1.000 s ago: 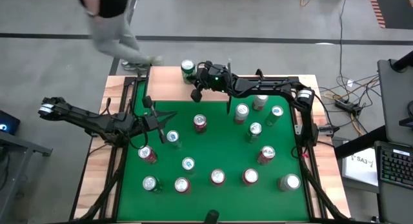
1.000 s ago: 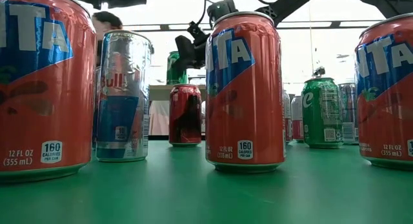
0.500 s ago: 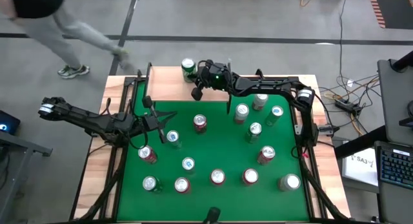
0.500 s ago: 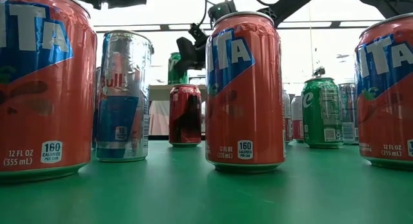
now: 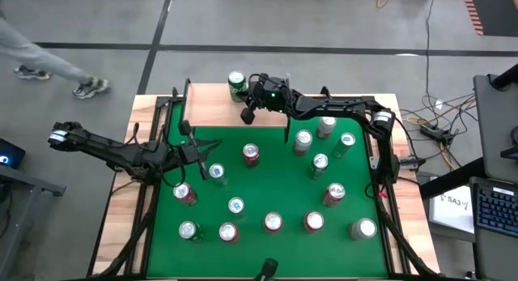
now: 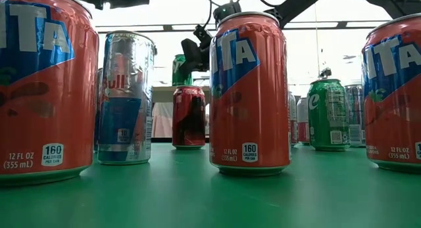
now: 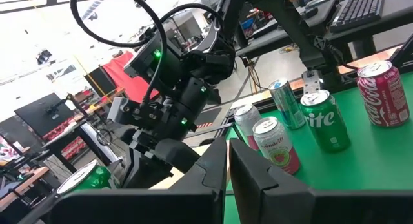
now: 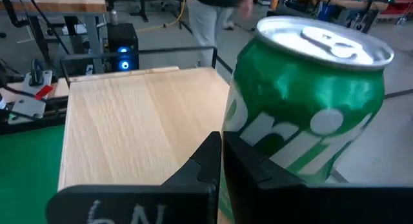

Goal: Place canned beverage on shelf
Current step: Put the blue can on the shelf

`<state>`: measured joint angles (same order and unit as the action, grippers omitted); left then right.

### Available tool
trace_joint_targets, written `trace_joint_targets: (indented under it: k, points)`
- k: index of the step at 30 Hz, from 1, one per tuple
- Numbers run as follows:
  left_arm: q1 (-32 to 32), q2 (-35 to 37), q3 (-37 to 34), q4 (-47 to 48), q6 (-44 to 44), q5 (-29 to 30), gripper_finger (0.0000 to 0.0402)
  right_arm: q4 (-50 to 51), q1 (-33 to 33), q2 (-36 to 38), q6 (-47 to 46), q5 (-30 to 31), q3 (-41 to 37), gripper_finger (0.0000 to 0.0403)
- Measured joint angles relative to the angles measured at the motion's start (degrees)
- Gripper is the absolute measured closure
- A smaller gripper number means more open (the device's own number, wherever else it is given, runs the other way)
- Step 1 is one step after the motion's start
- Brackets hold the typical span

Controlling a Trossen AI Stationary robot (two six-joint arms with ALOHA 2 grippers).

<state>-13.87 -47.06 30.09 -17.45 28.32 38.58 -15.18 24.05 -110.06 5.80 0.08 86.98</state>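
Right end effector [image 5: 248,115], fingers shut and empty, hovers beside a green Sprite can [image 5: 235,85] on the shelf [image 5: 212,107].

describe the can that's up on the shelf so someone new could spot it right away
Start at the light-wood shelf along the far edge of the green table. One green can stands on it, just beside the right pincer, which is shut and not gripping it. It is the only can on wood; every other can stands on the green surface.

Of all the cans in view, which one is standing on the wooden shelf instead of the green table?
The green can, alone on the light-wood shelf beside the right gripper; every other can stands on the green table.
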Motion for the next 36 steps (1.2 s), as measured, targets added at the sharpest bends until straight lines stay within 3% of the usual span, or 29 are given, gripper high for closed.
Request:
trace_joint_targets:
  k: [7,14,27,36]
  points:
    - [0.0,0.0,0.0,0.0,-0.02,0.01,0.0399,9.16,-0.42,1.55,-1.06,1.7,0.0,0.0394]
    - [0.0,-0.01,0.0,0.48,-0.02,0.05,0.0399,13.76,0.33,2.8,-3.67,16.1,-0.02,0.0394]
    - [0.0,-0.01,0.0,0.38,0.12,0.05,0.0399,6.34,2.03,2.36,-4.87,6.78,0.0,0.0394]
    - [0.0,-0.01,0.0,0.37,0.13,0.05,0.0399,7.22,0.55,2.36,-5.17,6.95,0.0,0.0394]
